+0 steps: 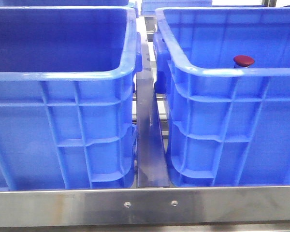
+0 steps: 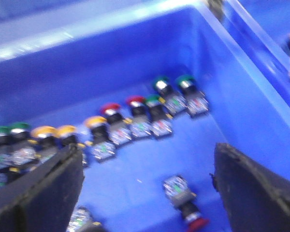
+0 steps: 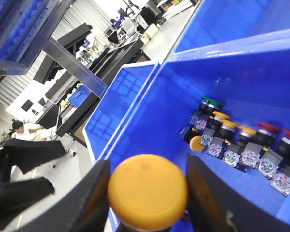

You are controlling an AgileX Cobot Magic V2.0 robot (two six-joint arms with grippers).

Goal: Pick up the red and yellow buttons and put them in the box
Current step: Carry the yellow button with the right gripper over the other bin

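Note:
Two alike blue crates stand side by side, the left crate (image 1: 63,75) and the right crate (image 1: 222,72); which one is the box I cannot tell. A dark red button cap (image 1: 243,60) shows just over the right crate's front rim. My right gripper (image 3: 148,193) is shut on a yellow button (image 3: 148,183), its cap facing the camera, above a crate floor (image 3: 193,164). My left gripper (image 2: 147,188) hangs open over a crate floor (image 2: 135,183). A loose red button (image 2: 183,198) lies on its side between the fingers (image 2: 38,193). Neither gripper shows in the front view.
Rows of red, yellow and green buttons (image 2: 121,128) line the crate floor under my left gripper, and similar rows (image 3: 246,145) stand in the crate below my right gripper. A steel rail (image 1: 150,135) runs between the crates and a metal edge (image 1: 145,205) crosses in front.

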